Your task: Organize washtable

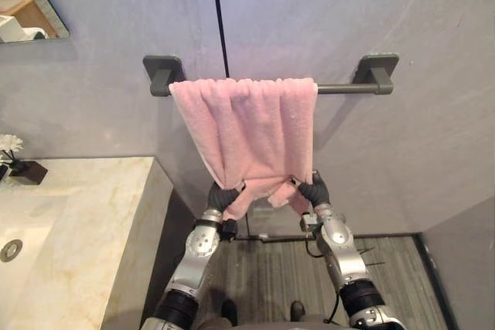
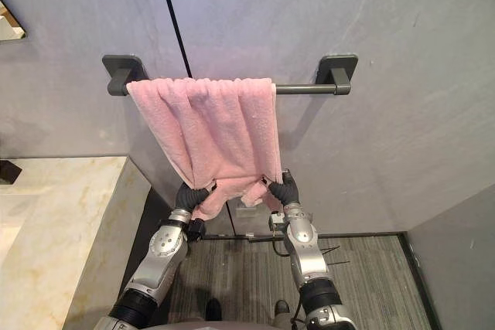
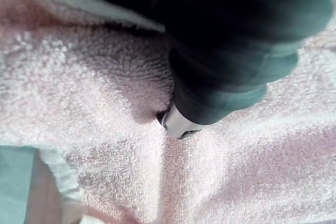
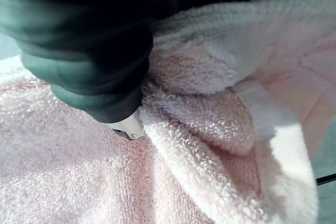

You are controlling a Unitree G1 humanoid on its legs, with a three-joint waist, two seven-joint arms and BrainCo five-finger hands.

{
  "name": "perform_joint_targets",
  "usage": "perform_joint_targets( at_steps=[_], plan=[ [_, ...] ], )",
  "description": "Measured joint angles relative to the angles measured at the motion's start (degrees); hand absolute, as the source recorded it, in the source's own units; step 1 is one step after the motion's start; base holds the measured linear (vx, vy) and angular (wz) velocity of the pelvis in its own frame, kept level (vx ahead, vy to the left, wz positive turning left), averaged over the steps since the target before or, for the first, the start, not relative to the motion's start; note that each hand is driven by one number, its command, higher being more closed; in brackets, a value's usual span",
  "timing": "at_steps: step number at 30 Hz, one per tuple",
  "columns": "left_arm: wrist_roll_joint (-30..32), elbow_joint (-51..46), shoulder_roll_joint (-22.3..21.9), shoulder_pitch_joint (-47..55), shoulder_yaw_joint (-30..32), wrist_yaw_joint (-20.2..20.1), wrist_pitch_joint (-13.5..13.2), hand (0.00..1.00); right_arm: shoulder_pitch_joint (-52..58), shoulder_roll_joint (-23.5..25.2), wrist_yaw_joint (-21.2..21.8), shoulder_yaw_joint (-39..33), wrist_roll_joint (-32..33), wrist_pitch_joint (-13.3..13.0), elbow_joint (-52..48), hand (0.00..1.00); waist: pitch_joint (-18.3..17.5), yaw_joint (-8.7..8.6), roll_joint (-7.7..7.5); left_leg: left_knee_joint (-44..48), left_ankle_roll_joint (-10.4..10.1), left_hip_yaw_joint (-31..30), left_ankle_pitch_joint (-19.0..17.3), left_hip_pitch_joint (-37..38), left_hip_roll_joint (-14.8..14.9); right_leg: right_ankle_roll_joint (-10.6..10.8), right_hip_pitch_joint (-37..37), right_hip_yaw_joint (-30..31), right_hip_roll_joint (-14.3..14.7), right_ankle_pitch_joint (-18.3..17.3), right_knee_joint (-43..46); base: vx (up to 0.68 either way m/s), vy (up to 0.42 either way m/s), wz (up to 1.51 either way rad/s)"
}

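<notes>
A pink towel [image 1: 247,129] hangs folded over a dark grey bar [image 1: 340,88] on the grey wall, bunched toward the bar's left end. My left hand [image 1: 222,197] is at the towel's lower left corner and my right hand [image 1: 314,189] at its lower right corner. The cloth gathers toward both hands, and a loose flap sags between them. In the left wrist view the left hand [image 3: 231,51] presses a silver tip into dimpled towel [image 3: 79,93]. In the right wrist view the right hand [image 4: 89,51] has folds of towel [image 4: 210,129] bunched against it.
The marble washtable [image 1: 85,214] stands to the left, with a sink drain [image 1: 11,250] and a small white flower in a dark pot [image 1: 27,171] at its back. A mirror [image 1: 27,5] hangs at the upper left. Striped floor [image 1: 271,276] lies below.
</notes>
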Motion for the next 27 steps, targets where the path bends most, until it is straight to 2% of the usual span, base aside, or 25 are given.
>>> perform_joint_targets(
  at_steps=[8,9,10,21,25,27],
  plan=[
    [-0.5,2.1,-0.9,-0.1,0.3,0.0,0.0,1.00,-3.7,1.3,-0.6,-2.0,0.0,-0.5,5.6,1.00,-0.3,-0.18,0.43,0.0,0.0,-0.5,0.0,-0.1,-0.1,0.0,0.2,-0.5,0.0,0.0,-0.3,-0.01,-0.003,0.01],
    [-0.4,2.2,-0.9,-0.1,0.5,0.0,0.0,1.00,-3.9,1.4,-0.6,-2.0,-0.1,-0.5,5.9,0.00,-0.3,-0.20,0.43,0.0,0.0,-0.5,0.0,-0.1,-0.1,0.0,0.2,-0.5,0.0,0.0,-0.4,0.00,0.000,0.00],
    [-0.4,2.5,-1.0,-0.1,1.0,0.0,0.0,0.00,-4.2,1.7,-0.6,-2.0,-0.1,-0.5,6.4,0.00,-0.3,-0.31,0.42,0.0,0.0,-0.5,0.0,0.0,-0.1,0.0,0.4,-0.5,-0.1,0.0,-0.5,0.00,0.000,0.00],
    [-1.1,4.3,-1.1,0.3,6.7,0.5,0.3,0.00,-3.9,1.7,-4.1,-5.0,-0.7,1.7,7.2,0.00,-0.3,-0.29,0.15,0.0,0.0,0.0,0.0,0.4,0.0,-0.1,1.4,-0.9,-0.1,0.1,-1.4,0.00,-0.002,0.01],
    [-2.4,4.2,-1.1,2.6,10.2,2.8,0.3,0.00,-1.3,1.5,-5.9,-8.8,0.0,1.9,6.9,0.00,-0.2,0.04,0.00,0.0,-0.1,0.6,-0.4,1.1,0.1,-0.1,2.0,-0.5,0.0,0.0,-1.6,-0.01,-0.011,-0.06],
    [-3.7,4.2,-0.4,4.2,14.0,4.5,0.4,0.00,0.5,-0.4,-7.8,-11.9,0.1,2.7,6.7,0.00,-0.1,0.24,-0.30,0.0,-0.1,0.8,-0.5,1.1,0.1,-0.1,1.9,-0.3,-0.1,0.0,-1.7,-0.01,-0.006,-0.02]
  ],
)
